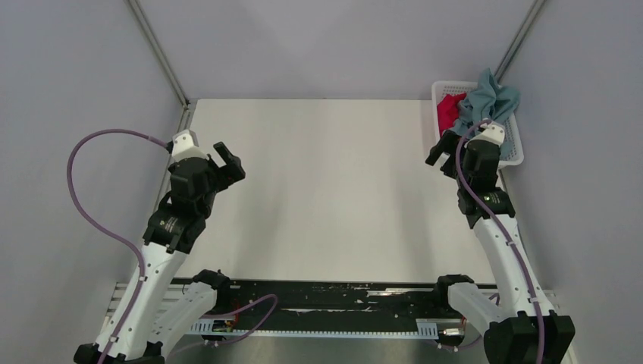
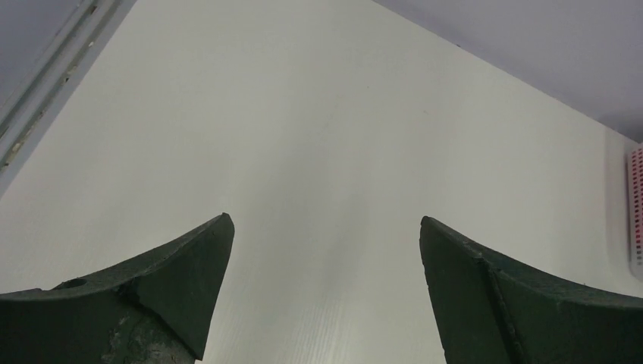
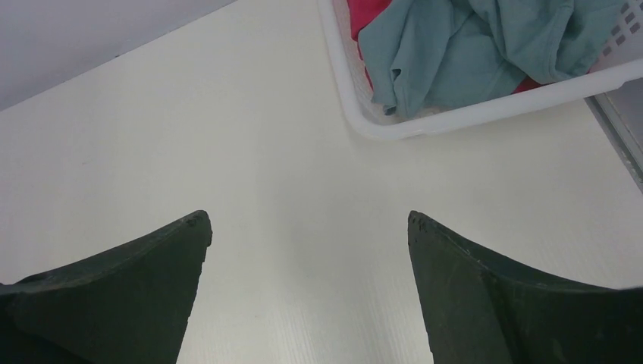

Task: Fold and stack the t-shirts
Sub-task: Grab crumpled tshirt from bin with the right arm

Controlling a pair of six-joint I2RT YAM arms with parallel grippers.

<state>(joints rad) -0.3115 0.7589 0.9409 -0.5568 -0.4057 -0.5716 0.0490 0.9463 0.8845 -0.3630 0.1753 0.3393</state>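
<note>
Showing blue-grey shirt atop pink shirt in the basket, right gripper and left gripper both spread and empty; a deep pinch may lift 2 shirts or tip the basket.

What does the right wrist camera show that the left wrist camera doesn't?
Right wrist only: the blue-grey shirt and pink shirt bunched in the basket. Left wrist only: the metal rail at the table's left side. Both: the table, some basket, and an open, empty hand: right hand, left hand.
</note>
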